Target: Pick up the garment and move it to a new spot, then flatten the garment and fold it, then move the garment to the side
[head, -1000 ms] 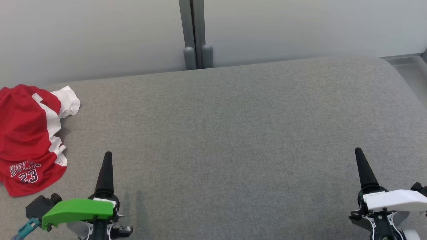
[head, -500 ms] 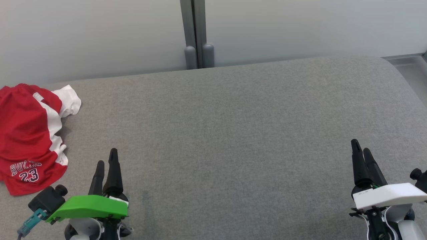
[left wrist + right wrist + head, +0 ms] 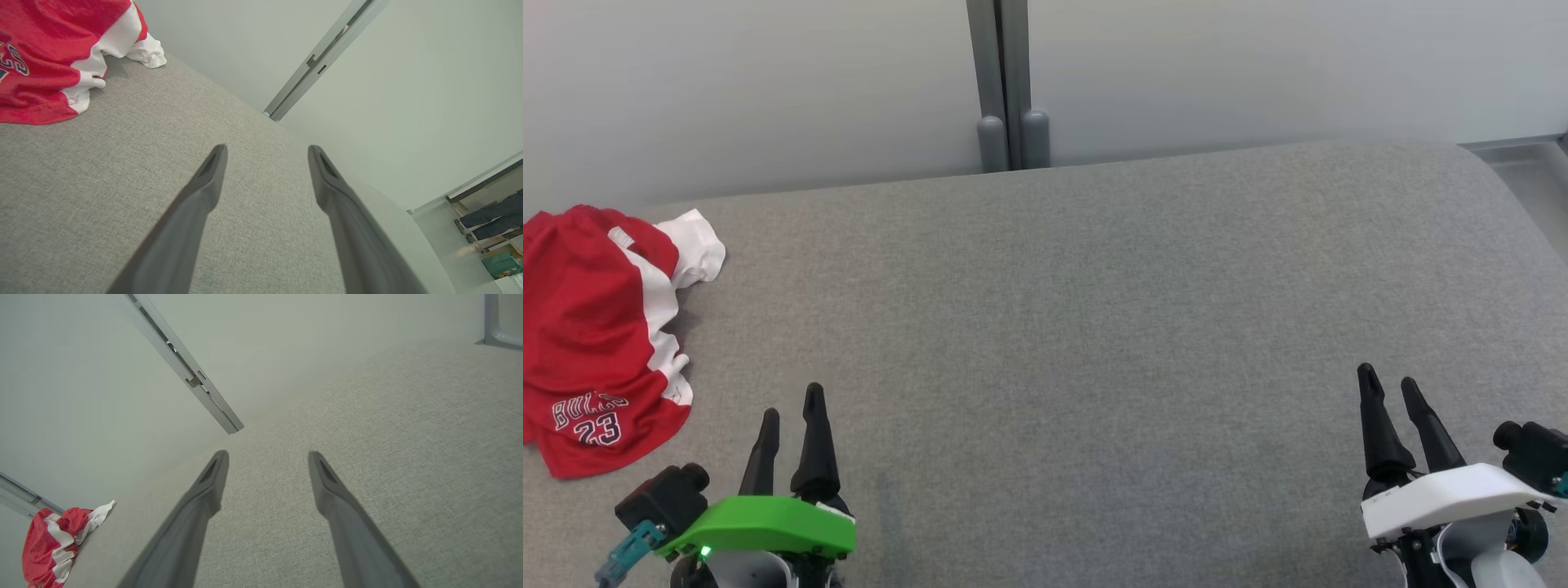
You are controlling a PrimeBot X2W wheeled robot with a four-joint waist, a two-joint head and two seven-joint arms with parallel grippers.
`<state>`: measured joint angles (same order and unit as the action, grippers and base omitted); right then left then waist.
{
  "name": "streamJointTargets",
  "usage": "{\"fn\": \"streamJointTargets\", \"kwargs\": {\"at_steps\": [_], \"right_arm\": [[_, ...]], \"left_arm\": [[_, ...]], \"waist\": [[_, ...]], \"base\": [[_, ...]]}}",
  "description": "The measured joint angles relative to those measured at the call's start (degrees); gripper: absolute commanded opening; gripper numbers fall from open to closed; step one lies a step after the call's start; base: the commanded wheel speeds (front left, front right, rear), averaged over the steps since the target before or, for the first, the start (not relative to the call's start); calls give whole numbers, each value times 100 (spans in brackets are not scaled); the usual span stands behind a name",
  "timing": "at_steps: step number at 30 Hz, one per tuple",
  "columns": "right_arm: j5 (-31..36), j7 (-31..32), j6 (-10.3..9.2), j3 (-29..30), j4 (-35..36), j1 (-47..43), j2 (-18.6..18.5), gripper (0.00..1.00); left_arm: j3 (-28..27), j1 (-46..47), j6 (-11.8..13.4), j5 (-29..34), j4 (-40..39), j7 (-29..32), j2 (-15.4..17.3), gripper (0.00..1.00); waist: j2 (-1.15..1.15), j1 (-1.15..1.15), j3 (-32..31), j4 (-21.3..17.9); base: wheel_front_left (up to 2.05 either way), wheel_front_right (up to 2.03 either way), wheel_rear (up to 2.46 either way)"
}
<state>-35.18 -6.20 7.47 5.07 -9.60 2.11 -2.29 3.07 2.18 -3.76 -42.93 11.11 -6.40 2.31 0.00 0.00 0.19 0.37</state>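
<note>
The garment (image 3: pixel 592 327) is a crumpled red and white piece printed with "23", lying at the far left of the grey cushioned surface (image 3: pixel 1078 327). It also sits at the top left of the left wrist view (image 3: pixel 53 53) and small at the lower left of the right wrist view (image 3: pixel 53 545). My left gripper (image 3: pixel 791 404) stands open low on the left, to the right of the garment and apart from it, nothing between its fingers. Far over at the lower right, my right gripper (image 3: pixel 1387 382) is open and empty too.
A pale wall (image 3: pixel 768 82) with a grey vertical post (image 3: pixel 1005 82) runs along the far edge of the surface. The surface curves off at the right, where a grey ledge (image 3: pixel 1527 147) shows.
Both grippers have turned so that their two fingers now show side by side, and both have hardly moved from their places. The garment has stayed where it was.
</note>
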Motion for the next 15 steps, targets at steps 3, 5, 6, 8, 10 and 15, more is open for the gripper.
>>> {"fn": "streamJointTargets", "kwargs": {"at_steps": [3, 5, 6, 8, 10, 15], "right_arm": [[232, -57, 0, -4, -36, -1, -2, 100], [356, -92, 0, -8, -44, -1, -3, 100], [427, -103, 0, -11, -52, -1, -4, 100], [565, -141, 0, -16, -63, -1, -5, 100], [703, -174, 0, -23, -70, -2, -7, 100], [1034, -242, 0, -42, -73, -2, -12, 100]], "left_arm": [[14, -38, 1, 133, 59, -42, 2, 100], [16, -38, 3, 229, 84, -74, 5, 100], [21, -38, 3, 305, 107, -82, 5, 100], [31, -39, 3, 421, 141, -124, 7, 100], [44, -39, 3, 524, 177, -146, 9, 100], [73, -39, 3, 798, 224, -232, 10, 100]], "waist": [[0, 0, -2, 1], [0, 0, -1, 0], [0, 0, -2, -1], [0, 0, -4, 0], [0, 0, -7, 2], [0, 0, -9, 10]], "base": [[0, 0, 0], [0, 0, 0], [0, 0, 0], [0, 0, 0], [0, 0, 0], [0, 0, 0]]}}
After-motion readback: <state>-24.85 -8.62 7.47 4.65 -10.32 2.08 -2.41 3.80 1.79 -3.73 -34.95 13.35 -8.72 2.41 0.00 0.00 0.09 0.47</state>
